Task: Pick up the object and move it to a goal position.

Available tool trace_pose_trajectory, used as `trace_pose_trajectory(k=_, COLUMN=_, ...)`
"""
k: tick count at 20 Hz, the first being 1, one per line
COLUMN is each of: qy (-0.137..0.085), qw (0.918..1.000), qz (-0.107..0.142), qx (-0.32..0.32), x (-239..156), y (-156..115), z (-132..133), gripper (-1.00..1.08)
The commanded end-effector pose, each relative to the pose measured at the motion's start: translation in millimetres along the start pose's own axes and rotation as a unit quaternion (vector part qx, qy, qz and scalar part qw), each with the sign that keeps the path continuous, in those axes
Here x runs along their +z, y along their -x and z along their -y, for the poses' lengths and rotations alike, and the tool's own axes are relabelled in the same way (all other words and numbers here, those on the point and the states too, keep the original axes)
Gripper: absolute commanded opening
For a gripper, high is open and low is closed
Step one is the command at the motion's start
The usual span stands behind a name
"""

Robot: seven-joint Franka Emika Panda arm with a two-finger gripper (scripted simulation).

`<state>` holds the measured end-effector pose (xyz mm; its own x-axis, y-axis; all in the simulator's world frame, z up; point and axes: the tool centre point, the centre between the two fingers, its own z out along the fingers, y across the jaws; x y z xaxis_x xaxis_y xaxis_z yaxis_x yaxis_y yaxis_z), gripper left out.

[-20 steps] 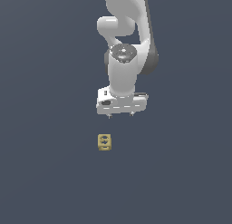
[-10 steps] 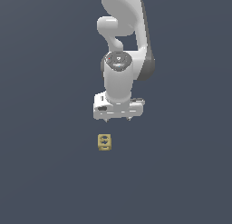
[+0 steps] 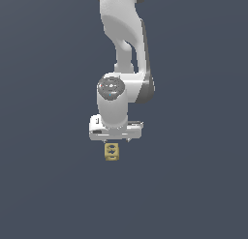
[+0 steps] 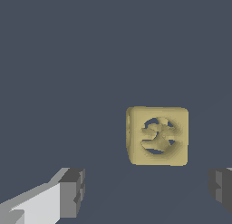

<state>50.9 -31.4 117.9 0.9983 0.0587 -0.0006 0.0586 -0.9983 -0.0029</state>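
The object is a small mustard-yellow cube (image 3: 112,151) with round holes through its faces, lying on the dark grey floor. It sits right of and a little below the middle of the wrist view (image 4: 157,135). My white gripper (image 3: 115,139) hangs just above and behind the cube in the exterior view, its body just clear of the cube's top edge. In the wrist view the gripper (image 4: 147,191) is open and empty, with one grey fingertip (image 4: 72,192) on one side and the other fingertip (image 4: 220,184) at the frame's edge. The cube sits ahead of the gap between them, not touching either.
The white arm (image 3: 123,49) rises behind the gripper to the exterior view's top. The plain dark grey floor (image 3: 193,185) surrounds the cube on every side.
The arm has come down and toward the cube. The gripper's body now sits just above the cube's top edge. The cube has not moved.
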Motion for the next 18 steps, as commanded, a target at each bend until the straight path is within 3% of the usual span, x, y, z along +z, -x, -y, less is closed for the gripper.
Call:
trace_pose_trajectory(k=1, qy=0.001, qw=1.0, qz=0.0, qx=0.004, x=10, y=-7, z=-10, gripper=1.0)
trace_pose_trajectory(k=8, qy=0.001, qw=1.0, qz=0.0, qx=0.009, x=27, y=-16, z=-25, gripper=1.0)
trace_pose_trajectory(k=18, qy=0.001, qw=1.0, qz=0.0, qx=0.01, x=42, y=-16, z=-27, gripper=1.0)
